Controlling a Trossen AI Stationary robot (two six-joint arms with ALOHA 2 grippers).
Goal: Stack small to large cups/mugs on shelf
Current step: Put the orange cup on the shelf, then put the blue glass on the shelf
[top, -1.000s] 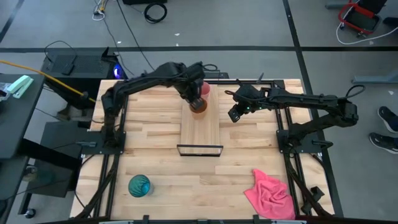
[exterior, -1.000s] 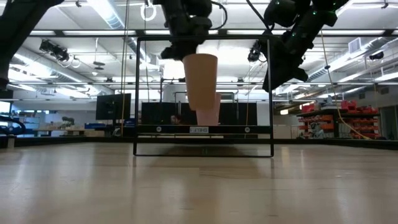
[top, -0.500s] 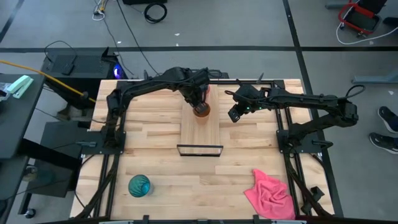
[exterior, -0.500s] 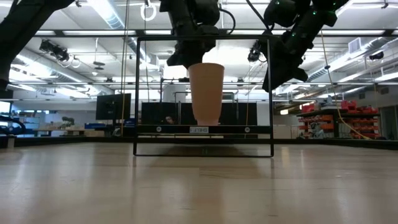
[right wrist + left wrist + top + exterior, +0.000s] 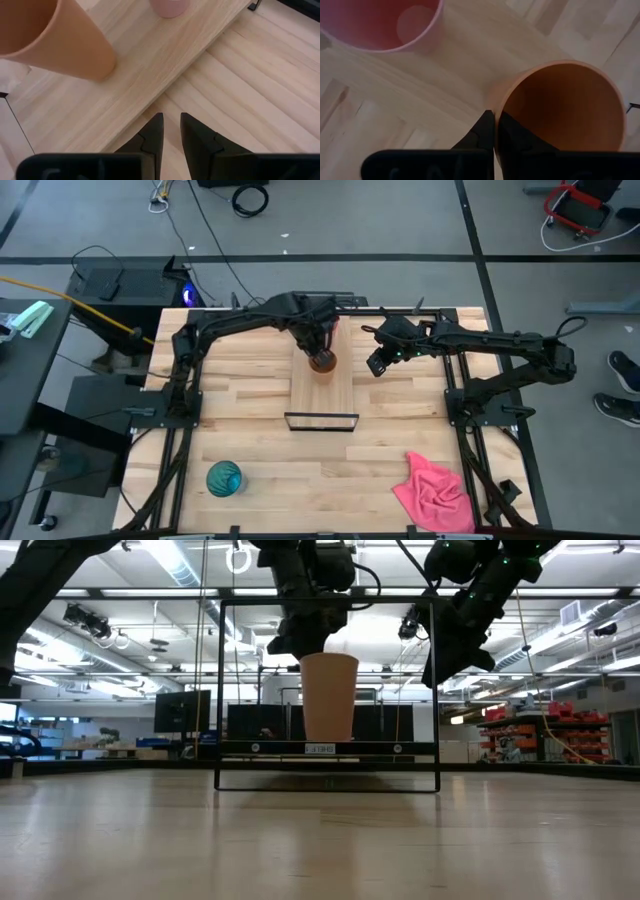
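The orange-tan cup [image 5: 322,361] [image 5: 328,695] stands upright on the light-wood shelf [image 5: 322,395], with my left gripper [image 5: 493,116] shut on its rim from above. The pale pink cup [image 5: 380,22] [image 5: 170,7] stands on the shelf just beyond it, toward the far edge, mostly hidden under the arm in the high view. The teal-blue cup [image 5: 224,478] stands on the table near the near-left corner. My right gripper [image 5: 171,120] [image 5: 376,364] hovers right of the shelf with a narrow gap between its fingers, touching nothing. My left gripper pinches the orange-tan cup's wall at the rim [image 5: 499,102], one finger inside the cup and one outside. The fingers come from above, pointing down. The cup is upright with its base [image 5: 102,75] on the shelf plank.
The shelf's thin black frame [image 5: 322,421] [image 5: 328,685] stands at its near end. A crumpled pink cloth [image 5: 435,492] lies near the near-right corner. Bare slatted tabletop [image 5: 240,380] lies left and right of the shelf and along the near side.
My left gripper has come down and slightly toward the near edge, still shut on the orange-tan cup. The cup, lifted clear above the shelf a second ago, now stands with its base on the plank in front of the pink cup.
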